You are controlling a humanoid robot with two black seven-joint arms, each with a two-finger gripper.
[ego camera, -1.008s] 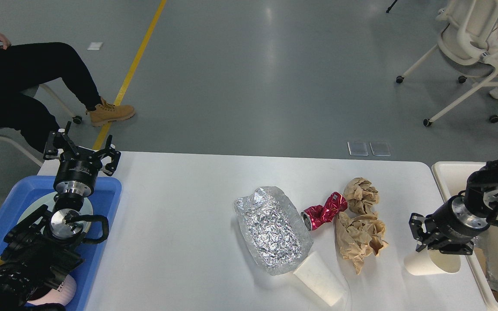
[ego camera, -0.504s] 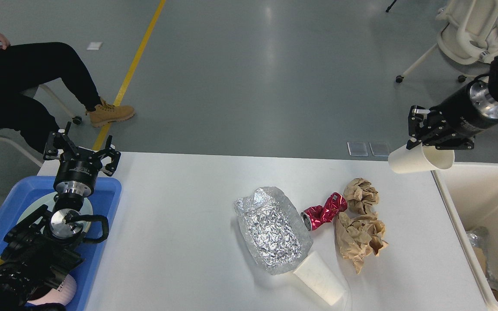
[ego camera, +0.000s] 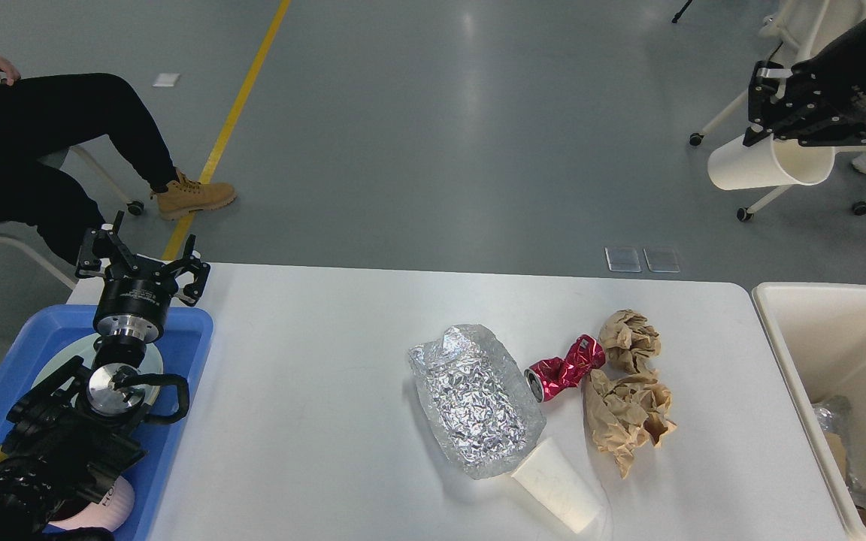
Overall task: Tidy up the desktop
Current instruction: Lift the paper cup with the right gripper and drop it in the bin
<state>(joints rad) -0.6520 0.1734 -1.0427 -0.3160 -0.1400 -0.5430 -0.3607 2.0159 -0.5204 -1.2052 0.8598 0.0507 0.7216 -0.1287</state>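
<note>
single head cam, looking fwd and down, desktop (ego camera: 328,421) near, floor beyond, arms at edges

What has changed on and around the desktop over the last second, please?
The right gripper, shut on a white paper cup, lifted it off the desktop and carried it up and away, high above the cream bin. The left gripper, foil, red can and brown paper stayed put.

A lab or test hall — a wide grey sealed floor (ego camera: 433,128) with a yellow line (ego camera: 230,120) painted across it far left. White wheeled chairs (ego camera: 801,150) stand far right, and a seated person (ego camera: 34,150) in tan boots waits far left — beside the white desktop (ego camera: 313,421).
</note>
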